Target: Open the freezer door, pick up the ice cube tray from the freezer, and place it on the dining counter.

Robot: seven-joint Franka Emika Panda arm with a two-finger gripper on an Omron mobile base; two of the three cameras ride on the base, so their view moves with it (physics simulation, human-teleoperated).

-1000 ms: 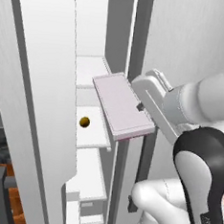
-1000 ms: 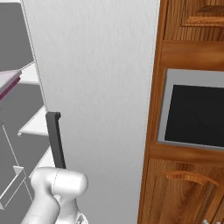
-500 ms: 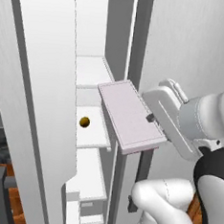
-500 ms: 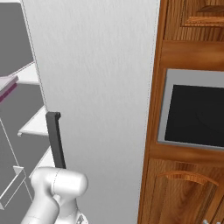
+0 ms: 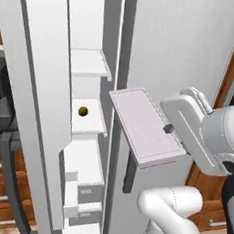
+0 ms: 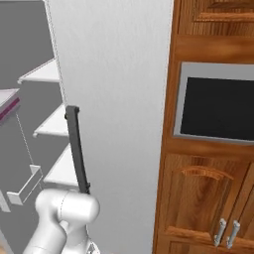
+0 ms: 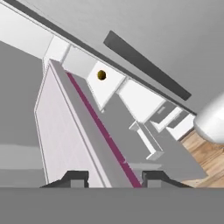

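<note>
The ice cube tray (image 5: 147, 124) is out of the freezer (image 5: 84, 136), held level in front of the plain grey door (image 5: 185, 49). The gripper (image 7: 111, 177) is clamped on the tray's near edge. The freezer door (image 5: 37, 107) stands wide open. To carry well, keep the tray flat and clear of the dark handle (image 6: 78, 149) while turning toward the dining counter. The hand view adds the tray's magenta side edge (image 7: 103, 129); the left base view shows its smooth top and the small ball (image 5: 83, 111) on a shelf.
</note>
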